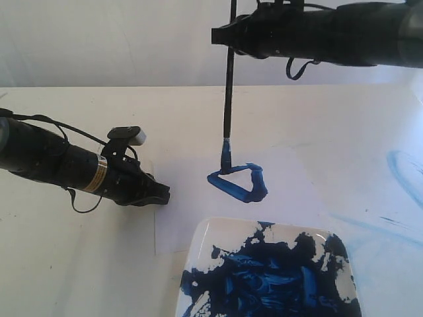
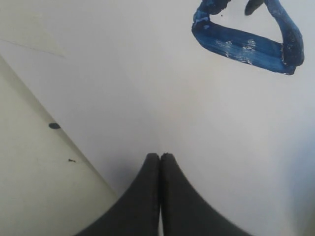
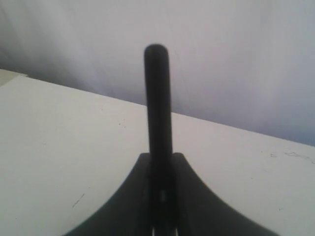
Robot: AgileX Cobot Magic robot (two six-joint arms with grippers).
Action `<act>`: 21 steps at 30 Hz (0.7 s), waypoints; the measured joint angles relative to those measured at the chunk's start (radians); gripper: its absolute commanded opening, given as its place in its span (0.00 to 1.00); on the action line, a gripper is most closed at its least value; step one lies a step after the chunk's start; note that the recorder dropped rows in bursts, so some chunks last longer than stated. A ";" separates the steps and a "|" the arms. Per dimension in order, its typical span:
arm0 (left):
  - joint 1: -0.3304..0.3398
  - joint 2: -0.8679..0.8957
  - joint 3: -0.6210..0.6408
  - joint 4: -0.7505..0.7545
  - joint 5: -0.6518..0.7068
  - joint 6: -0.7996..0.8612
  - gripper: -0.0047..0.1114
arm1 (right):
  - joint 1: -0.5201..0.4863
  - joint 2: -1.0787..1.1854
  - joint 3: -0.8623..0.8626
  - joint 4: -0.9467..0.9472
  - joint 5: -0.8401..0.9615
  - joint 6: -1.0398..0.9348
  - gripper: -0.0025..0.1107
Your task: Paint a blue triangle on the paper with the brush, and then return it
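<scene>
The right hand (image 1: 229, 34) clamps the upright brush (image 1: 229, 99) high on its handle, blue-soaked bristles touching the top stroke of the blue triangle (image 1: 232, 188) on the paper (image 1: 297, 178). The left hand (image 1: 157, 193) sits at the sheet's left edge, jaws pressed shut and empty. A paint-smeared dish (image 1: 215, 231) stands close by on the desk (image 1: 66, 264).

There are two grippers: a left gripper (image 1: 162, 195) and a right gripper (image 1: 231, 36). There is one brush (image 1: 229, 99), and it hangs down from the right gripper. There is one blue triangle (image 1: 238, 183), right below that gripper. One paper (image 1: 291, 178) lies under the left gripper. One white dish (image 1: 218, 228) sits near the left gripper. There is one tabletop (image 1: 66, 264).
</scene>
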 measured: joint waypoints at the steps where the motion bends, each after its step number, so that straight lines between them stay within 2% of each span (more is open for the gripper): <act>1: 0.000 0.000 0.000 0.000 0.000 0.000 0.04 | 0.000 0.006 0.000 0.000 0.000 -0.003 0.02; 21: 0.000 0.000 0.000 0.000 0.000 0.002 0.04 | 0.048 0.101 -0.097 0.009 0.032 -0.009 0.02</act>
